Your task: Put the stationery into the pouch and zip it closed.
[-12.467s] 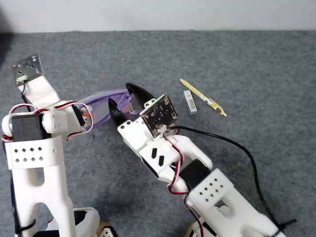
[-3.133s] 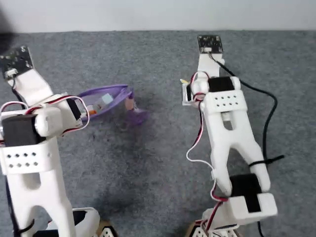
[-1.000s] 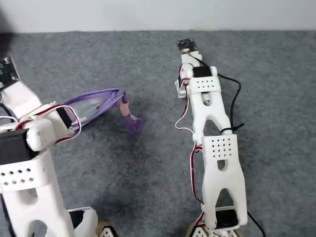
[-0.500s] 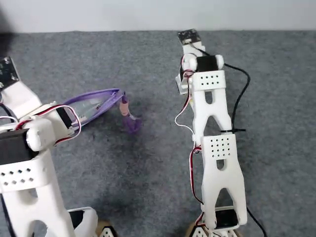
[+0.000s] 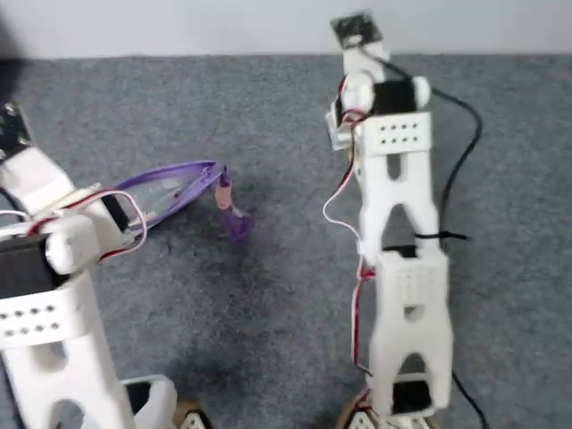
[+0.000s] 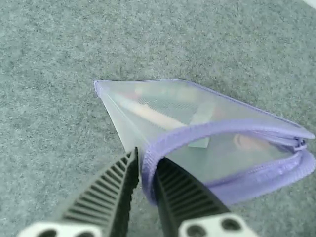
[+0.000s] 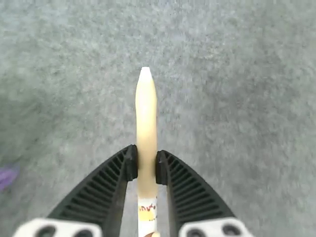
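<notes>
Right gripper clamped on pen; pen axis runs along fingers, tip outward. Pouch lies well apart, to our left. Left gripper pinches its rim. We judge pen must travel leftward.

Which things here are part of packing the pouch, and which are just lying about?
Part of the job:
purple pouch, pinched at its rim by the left gripper
pen, clamped in the right gripper
pale stick and small block, already inside the pouch

Just there:
grey mat
black cable
</notes>
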